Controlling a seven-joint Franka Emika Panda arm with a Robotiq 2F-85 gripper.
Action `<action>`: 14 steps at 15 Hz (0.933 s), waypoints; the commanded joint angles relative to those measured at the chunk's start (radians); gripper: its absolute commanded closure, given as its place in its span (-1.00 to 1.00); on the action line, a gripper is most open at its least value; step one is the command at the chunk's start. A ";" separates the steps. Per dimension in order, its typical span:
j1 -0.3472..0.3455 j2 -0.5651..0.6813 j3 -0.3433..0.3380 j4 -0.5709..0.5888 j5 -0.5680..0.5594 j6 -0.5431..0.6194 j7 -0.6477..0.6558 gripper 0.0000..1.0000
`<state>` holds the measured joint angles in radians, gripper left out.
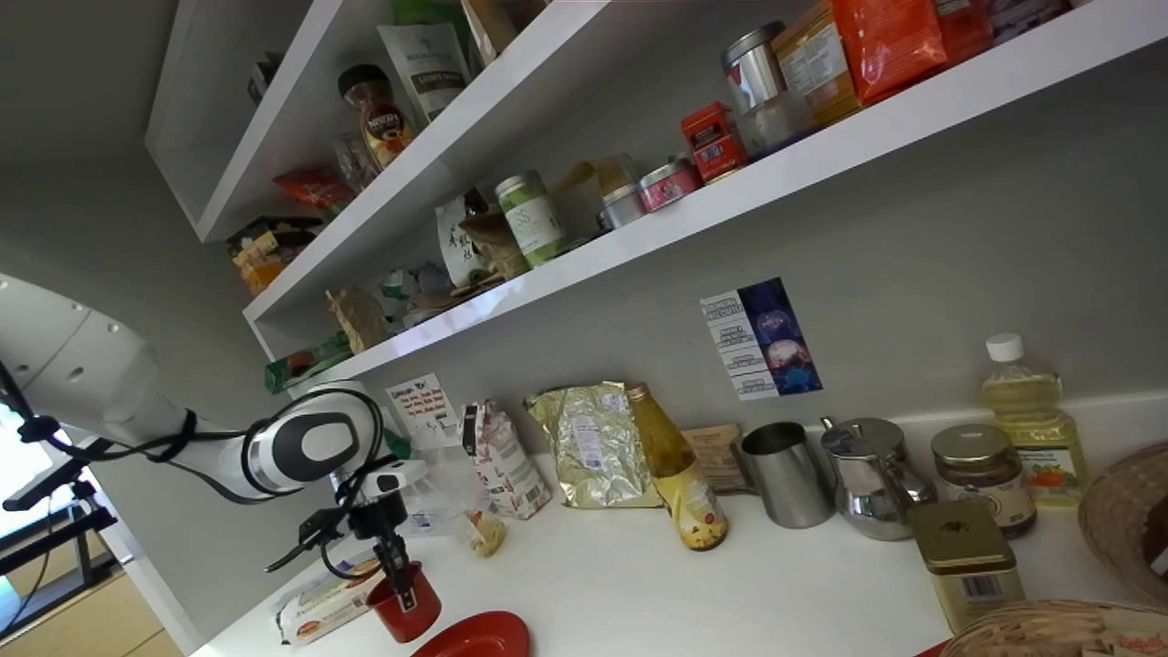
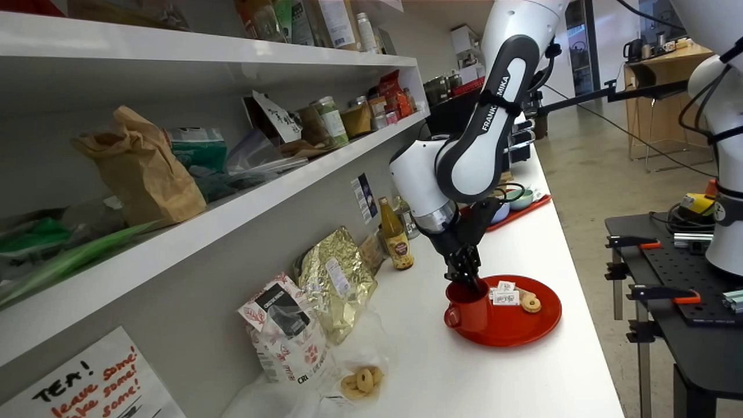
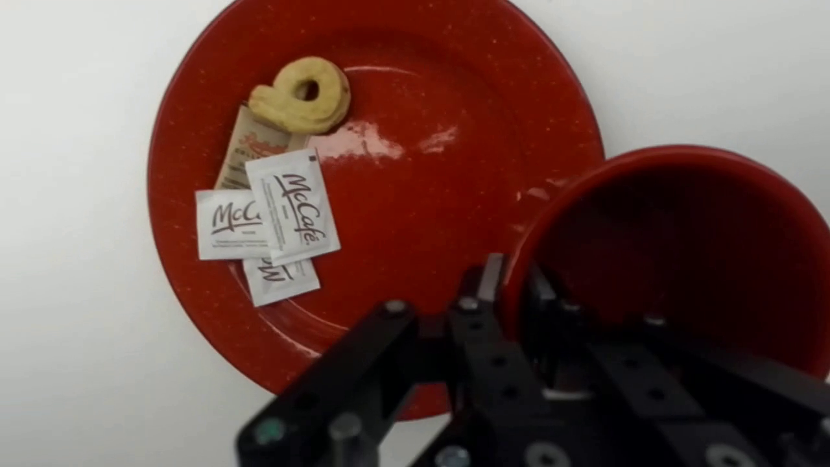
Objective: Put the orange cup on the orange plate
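The orange cup [image 2: 473, 314] is held nearly upright, its axis close to vertical and its mouth turned up; in an exterior view its handle [image 2: 452, 317] is pointed away from the orange plate [image 3: 421, 214]. In the wrist view the plate's edge is overlapped by the cup; whether contact is made there cannot be told. The gripper [image 3: 515, 282] is drawn nearly together, the cup's wall pinched between its fingertips, one inside and one outside.

The plate is round, glossy and flecked with pale specks. On it are laid a ring-shaped biscuit [image 3: 327, 104], a brown packet [image 3: 259, 141] and white sachets [image 3: 292, 207] printed "McCafé". On the white counter [image 2: 424, 371] a crinkled gold bag [image 2: 354, 290] is stood. "TEA!" and "leave some!" are handwritten on a note [image 2: 98, 383].
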<state>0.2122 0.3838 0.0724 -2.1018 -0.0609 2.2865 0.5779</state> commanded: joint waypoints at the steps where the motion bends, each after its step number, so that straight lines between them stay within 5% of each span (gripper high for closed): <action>1: -0.035 -0.035 -0.018 -0.071 0.055 0.036 -0.048 0.97; 14: -0.064 0.004 -0.022 -0.156 0.142 0.073 -0.080 0.97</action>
<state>0.1472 0.3869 0.0493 -2.2361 0.0405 2.3381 0.5402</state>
